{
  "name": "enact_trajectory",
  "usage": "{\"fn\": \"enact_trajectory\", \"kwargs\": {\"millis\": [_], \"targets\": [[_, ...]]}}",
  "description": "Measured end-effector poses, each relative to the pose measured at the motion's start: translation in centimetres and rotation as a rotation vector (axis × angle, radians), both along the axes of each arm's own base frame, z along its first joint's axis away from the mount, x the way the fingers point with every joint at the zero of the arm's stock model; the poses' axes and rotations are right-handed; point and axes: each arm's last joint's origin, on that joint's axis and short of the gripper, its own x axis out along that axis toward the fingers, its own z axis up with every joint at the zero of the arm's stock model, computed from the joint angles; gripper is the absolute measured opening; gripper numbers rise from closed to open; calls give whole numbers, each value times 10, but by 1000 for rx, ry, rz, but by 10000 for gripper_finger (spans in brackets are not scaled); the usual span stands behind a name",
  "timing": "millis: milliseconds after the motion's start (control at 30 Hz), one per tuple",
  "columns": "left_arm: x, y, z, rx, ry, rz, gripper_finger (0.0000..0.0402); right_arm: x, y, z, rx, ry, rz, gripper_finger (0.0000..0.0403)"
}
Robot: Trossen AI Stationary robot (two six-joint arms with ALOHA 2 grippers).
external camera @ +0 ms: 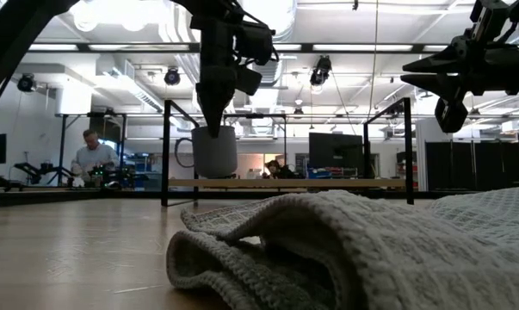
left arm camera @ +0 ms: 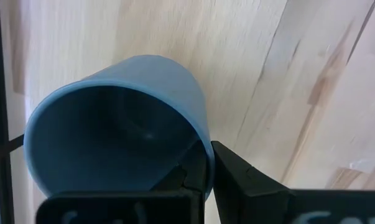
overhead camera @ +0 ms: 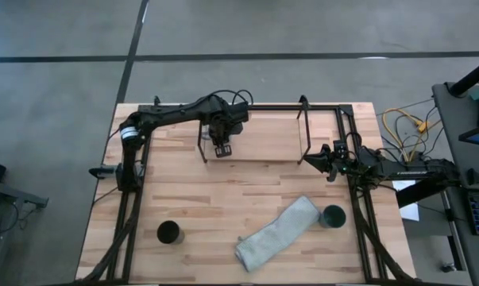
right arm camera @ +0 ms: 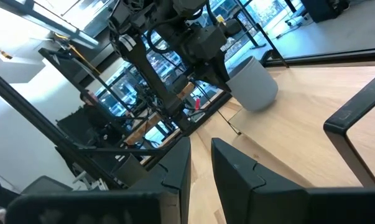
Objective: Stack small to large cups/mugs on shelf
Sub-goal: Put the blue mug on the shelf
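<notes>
gripping the grey-blue mug (left arm camera: 122, 124) rim, left gripper (left arm camera: 199, 168) over the shelf (overhead camera: 263, 147).

A grey-green cloth (overhead camera: 277, 232) lies crumpled and slantwise on the slatted wooden worktop (overhead camera: 215, 202), well apart from the left pincer (overhead camera: 222, 148) and nearer the right pincer (overhead camera: 322, 161). Yellow cables (overhead camera: 408, 127) coil off the worktop's edge beyond the right pincer. A seated person (external camera: 92, 158) shows in the room behind.
</notes>
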Motion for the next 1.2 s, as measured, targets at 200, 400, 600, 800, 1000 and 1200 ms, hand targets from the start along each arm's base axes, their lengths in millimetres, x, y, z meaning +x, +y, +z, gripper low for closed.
{"fn": "enact_trajectory", "kwargs": {"millis": [200, 400, 600, 800, 1000, 1200], "targets": [[0, 0, -1, 3, -1, 1, 0, 0, 0, 0, 0, 0, 0, 59], [0, 1, -2, 6, -1, 1, 0, 0, 0, 0, 0, 0, 0, 59], [-1, 0, -7, 3, 18, 1, 0, 0, 0, 0, 0, 0, 1, 59], [-2, 0, -9, 1, 26, 0, 0, 0, 0, 0, 0, 0, 1, 59], [-1, 0, -9, 3, 20, -1, 3, 0, 0, 0, 0, 0, 1, 59], [1, 1, -10, 9, -6, 0, 35, 0, 0, 0, 0, 0, 1, 59]]}}
